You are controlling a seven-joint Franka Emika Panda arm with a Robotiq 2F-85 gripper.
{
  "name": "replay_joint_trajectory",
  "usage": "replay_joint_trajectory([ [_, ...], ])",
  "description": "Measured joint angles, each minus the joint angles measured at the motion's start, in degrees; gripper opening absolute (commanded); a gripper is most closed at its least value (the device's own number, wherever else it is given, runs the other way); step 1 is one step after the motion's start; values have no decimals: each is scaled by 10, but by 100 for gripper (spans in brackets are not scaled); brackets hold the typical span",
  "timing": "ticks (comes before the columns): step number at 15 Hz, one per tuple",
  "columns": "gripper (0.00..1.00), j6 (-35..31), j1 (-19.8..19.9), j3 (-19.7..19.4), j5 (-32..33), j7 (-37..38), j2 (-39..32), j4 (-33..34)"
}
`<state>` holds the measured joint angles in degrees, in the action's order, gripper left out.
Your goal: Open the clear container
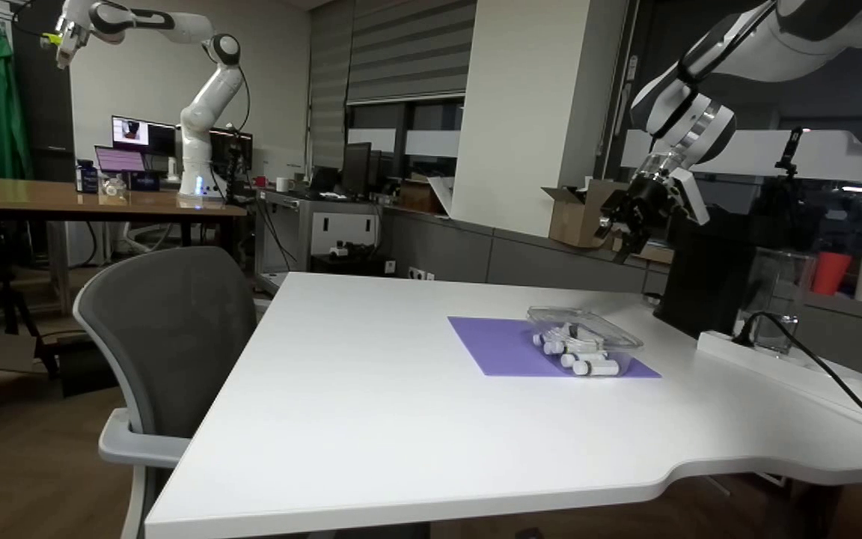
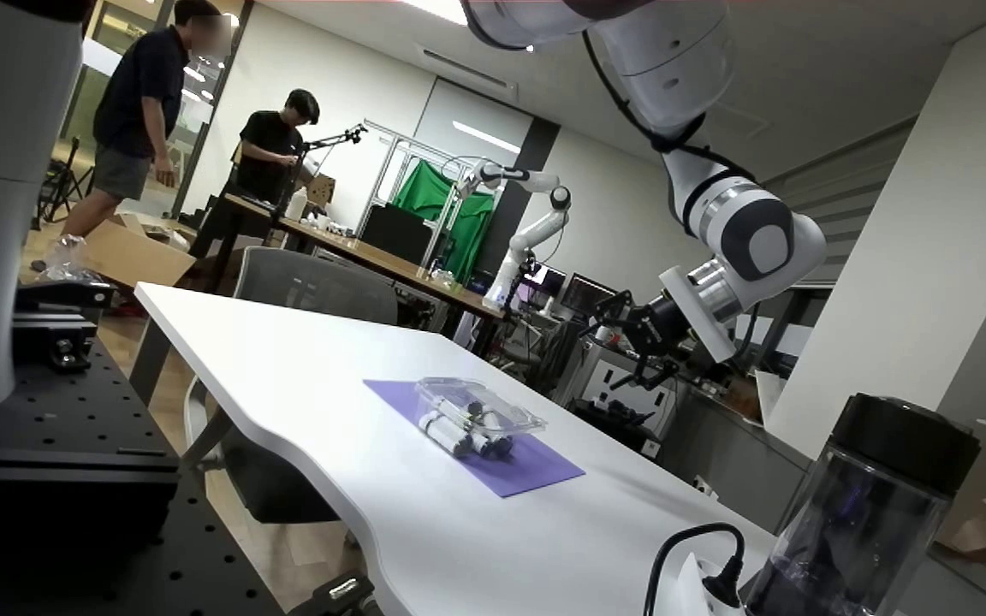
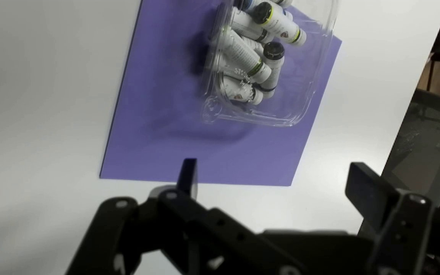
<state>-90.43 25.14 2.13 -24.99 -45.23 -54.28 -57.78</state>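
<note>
Clear container (image 1: 597, 329): in an exterior view, on the purple mat (image 1: 506, 348), white bottles (image 1: 595, 367) inside.
Robotiq gripper (image 2: 604, 357): in an exterior view, empty, spread wide, well apart.
Corner tab (image 3: 212, 108): in the wrist view, probably the best hold; plastic likely slick and bendy, white bottles adding weight.

Bottles (image 3: 244, 56) are being held in the clear container (image 1: 601, 329), which is being borne by the mat (image 1: 494, 344) on the table (image 1: 371, 427). The table is being overhung by the gripper (image 3: 275, 176) and, in an exterior view, flanked by a chair (image 1: 176, 329) at left and a power strip (image 1: 775, 372) at right.
</note>
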Motion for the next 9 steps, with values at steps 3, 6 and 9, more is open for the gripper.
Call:
replay_joint_trajectory([
  [3, 100, 1, 1, 3, 0, -33, -7, -1],
  [6, 100, 0, 1, 4, 0, -56, -23, 0],
  [9, 100, -2, 1, 4, 0, -74, -42, 0],
])
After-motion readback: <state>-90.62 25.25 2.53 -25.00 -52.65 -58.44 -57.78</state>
